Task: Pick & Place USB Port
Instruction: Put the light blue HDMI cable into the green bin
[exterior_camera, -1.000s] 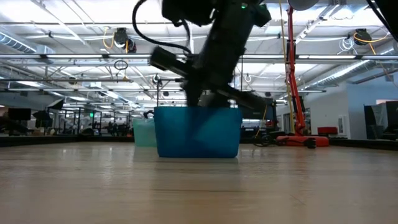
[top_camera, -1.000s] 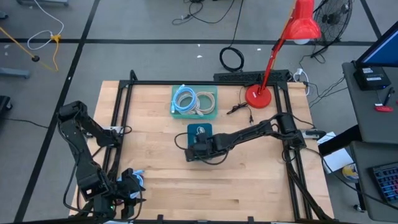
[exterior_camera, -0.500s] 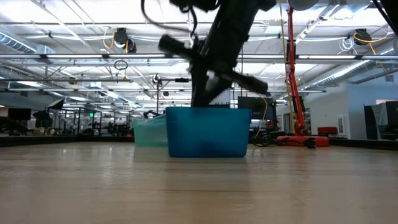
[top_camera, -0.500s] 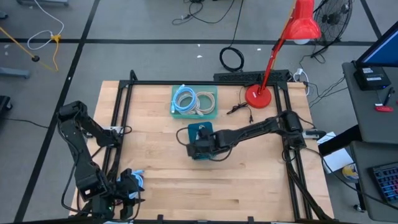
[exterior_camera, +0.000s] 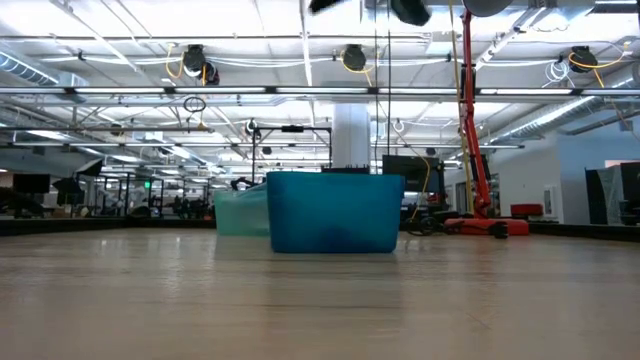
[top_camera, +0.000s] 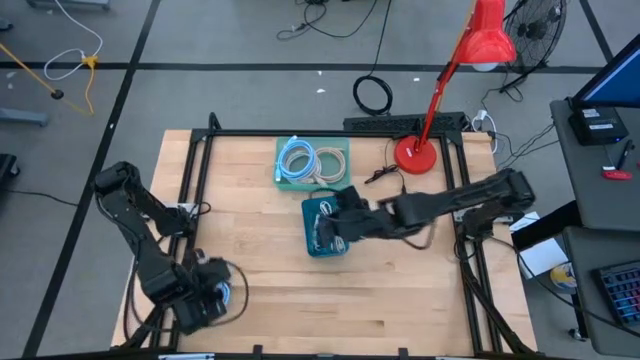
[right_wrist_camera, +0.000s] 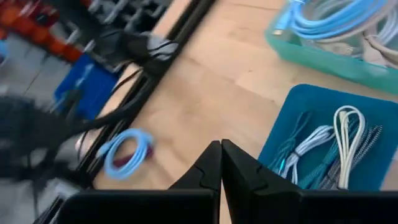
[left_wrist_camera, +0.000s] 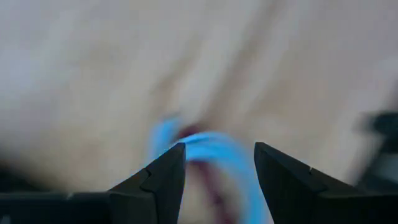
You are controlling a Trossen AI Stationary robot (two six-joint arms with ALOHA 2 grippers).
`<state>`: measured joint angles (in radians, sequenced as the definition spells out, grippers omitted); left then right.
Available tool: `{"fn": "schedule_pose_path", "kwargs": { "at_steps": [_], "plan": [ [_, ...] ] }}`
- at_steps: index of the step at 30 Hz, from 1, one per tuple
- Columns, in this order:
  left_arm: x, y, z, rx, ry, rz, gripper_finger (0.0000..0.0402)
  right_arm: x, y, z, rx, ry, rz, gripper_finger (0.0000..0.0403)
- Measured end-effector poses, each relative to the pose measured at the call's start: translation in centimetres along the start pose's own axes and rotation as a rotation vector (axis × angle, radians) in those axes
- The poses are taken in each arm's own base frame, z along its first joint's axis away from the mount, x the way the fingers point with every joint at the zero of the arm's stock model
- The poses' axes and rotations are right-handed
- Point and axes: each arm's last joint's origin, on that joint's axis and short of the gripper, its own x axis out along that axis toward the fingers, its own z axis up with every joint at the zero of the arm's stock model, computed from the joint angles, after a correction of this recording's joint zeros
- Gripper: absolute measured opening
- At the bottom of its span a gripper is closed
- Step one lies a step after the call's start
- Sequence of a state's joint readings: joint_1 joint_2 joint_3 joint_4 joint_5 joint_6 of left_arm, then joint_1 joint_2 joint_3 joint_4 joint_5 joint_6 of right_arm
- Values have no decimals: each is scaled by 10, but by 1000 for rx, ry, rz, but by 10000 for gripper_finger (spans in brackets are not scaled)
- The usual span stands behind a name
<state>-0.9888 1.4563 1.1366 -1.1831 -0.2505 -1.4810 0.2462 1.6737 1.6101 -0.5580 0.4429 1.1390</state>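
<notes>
The blue cable (right_wrist_camera: 124,153), coiled, lies on the bench (top_camera: 400,290) near its left front corner, just beside the frame rail, and in the left wrist view it sits right ahead between that arm's fingers (left_wrist_camera: 163,180). The left gripper (top_camera: 215,295) has swung out from the bench's front edge toward the coil within the last second; its fingers stand about half open with nothing in them yet, so a pick looks close. The right gripper (top_camera: 330,232), which was low in the blue bin (top_camera: 318,212), has lifted clear and pulled back, fingers pressed together and empty. That bin holds several cables; the teal bin (top_camera: 340,183) behind it holds more coils.
</notes>
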Motion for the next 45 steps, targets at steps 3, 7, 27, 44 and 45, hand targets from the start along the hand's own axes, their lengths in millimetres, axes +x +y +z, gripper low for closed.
{"fn": "schedule_pose_path", "kwargs": {
  "at_steps": [3, 7, 27, 44, 45],
  "plan": [
    [2, 15, 2, -26, 97, 160, 170, -30, 5, -5, -51, 19, 44, 0],
    [12, 23, -3, -24, 164, 215, 135, -63, 6, -18, -120, 57, 53, 0],
    [94, 58, -17, -167, 616, 191, 331, -134, -14, -48, -422, 171, 5, 0],
    [112, 64, 8, -362, 539, 79, 34, -136, -8, -50, -443, 164, 64, 0],
    [108, 63, 16, -387, 511, 72, 34, -136, -9, -51, -448, 168, 57, 0]
  ]
}}
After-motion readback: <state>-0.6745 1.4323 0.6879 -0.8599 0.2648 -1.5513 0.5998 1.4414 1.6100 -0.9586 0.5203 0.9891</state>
